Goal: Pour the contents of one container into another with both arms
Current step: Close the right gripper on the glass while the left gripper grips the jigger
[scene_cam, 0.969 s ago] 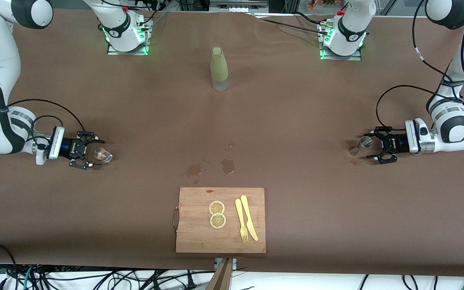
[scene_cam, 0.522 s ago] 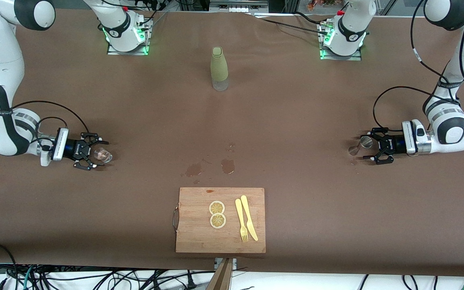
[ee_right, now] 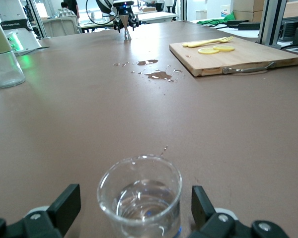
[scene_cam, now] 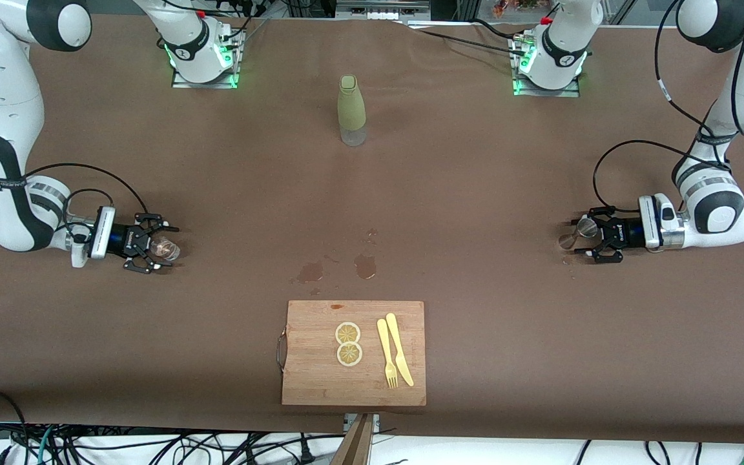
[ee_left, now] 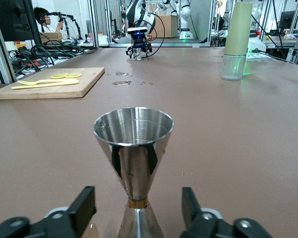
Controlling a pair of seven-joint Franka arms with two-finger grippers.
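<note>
Front view: brown counter (scene_cam: 475, 194) carries everything; landmark is the wooden cutting board (scene_cam: 310, 368) at the edge nearest the camera. Board holds two lemon slices (scene_cam: 349, 343) and a yellow fork (scene_cam: 386, 354) and knife (scene_cam: 399, 349) side by side. Tall olive-green bottle (scene_cam: 351, 110) stands upright, much farther from the camera than the board, between the two arm bases. Brown spill marks (scene_cam: 364, 265) lie just beside the board's farther edge.

Left gripper (scene_cam: 595, 240) sits low at the counter, well apart from the board toward the left arm's end. Its jaws are released and straddle the upright silver jigger (ee_left: 133, 148) at its narrow waist, with a gap on either side.

Right gripper (scene_cam: 152, 247) sits low, well apart from the board toward the right arm's end. Jaws spread wide either side of the upright clear glass cup (ee_right: 140, 196), not touching it; some clear liquid inside.
</note>
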